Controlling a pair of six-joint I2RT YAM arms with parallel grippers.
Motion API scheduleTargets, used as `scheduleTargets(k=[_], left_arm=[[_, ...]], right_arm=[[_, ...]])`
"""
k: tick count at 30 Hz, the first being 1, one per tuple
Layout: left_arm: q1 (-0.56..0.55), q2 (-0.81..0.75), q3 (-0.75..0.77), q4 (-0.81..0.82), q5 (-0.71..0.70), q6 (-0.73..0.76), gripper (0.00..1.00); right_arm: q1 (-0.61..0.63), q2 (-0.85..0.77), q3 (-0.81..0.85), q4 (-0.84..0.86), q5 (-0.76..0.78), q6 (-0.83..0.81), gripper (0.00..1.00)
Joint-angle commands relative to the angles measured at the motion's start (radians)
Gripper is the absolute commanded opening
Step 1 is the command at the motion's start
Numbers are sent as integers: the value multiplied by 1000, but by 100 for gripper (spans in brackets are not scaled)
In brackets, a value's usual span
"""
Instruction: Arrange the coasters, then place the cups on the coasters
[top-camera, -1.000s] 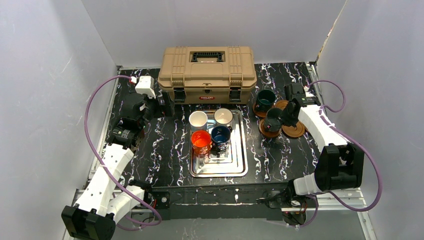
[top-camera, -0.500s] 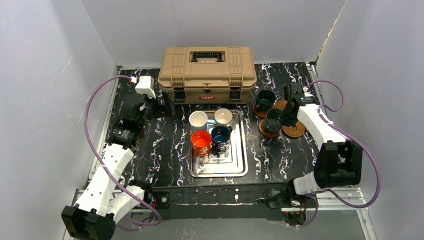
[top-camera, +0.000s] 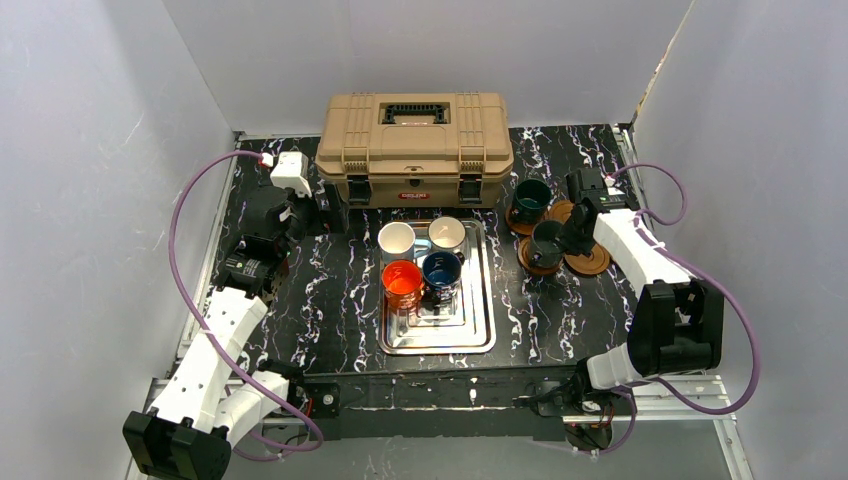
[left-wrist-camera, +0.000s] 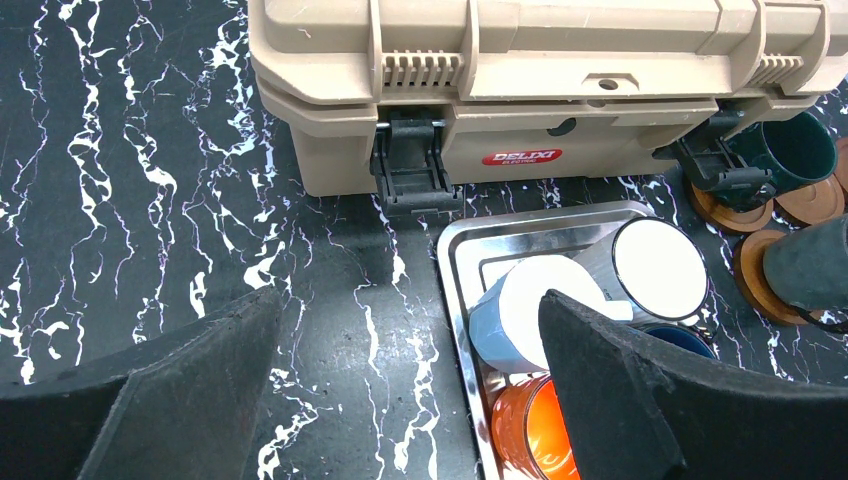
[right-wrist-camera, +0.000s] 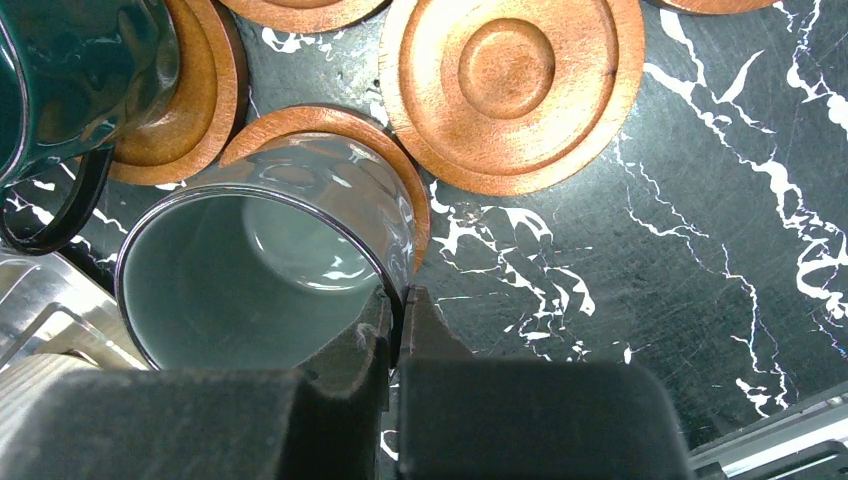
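The grey-green cup (right-wrist-camera: 265, 265) covers most of the coaster (right-wrist-camera: 300, 122) beneath it, and whether it rests there or hangs just above cannot be told. The right gripper (right-wrist-camera: 397, 320) pinches its rim wall, jaws closed on it. The left gripper (left-wrist-camera: 412, 305) stands wide open, holding nothing

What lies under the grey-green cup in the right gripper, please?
A brown coaster: only its rim shows past the grey-green cup. Its middle is covered, so whether the cup rests on it is unclear.

The right pincer (right-wrist-camera: 397, 315) pinches the rim of the grey-green cup (right-wrist-camera: 250, 270) over one coaster (right-wrist-camera: 340, 125); a bare coaster (right-wrist-camera: 510, 80) lies at one o'clock.
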Motion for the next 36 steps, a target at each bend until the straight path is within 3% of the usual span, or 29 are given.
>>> scheduleTargets(k=[1,31,36], left_arm=[[-4,-1,1,1,-6,6,98],[-3,-2,1,2,-3,4,98],[-4,-3,1,1,-3,5,98]], right_arm=[[-5,-11,8,45,4,14,1],[-6,43,15,43,-49,-6,1],[-5,48,11,45,-61,-5,15]])
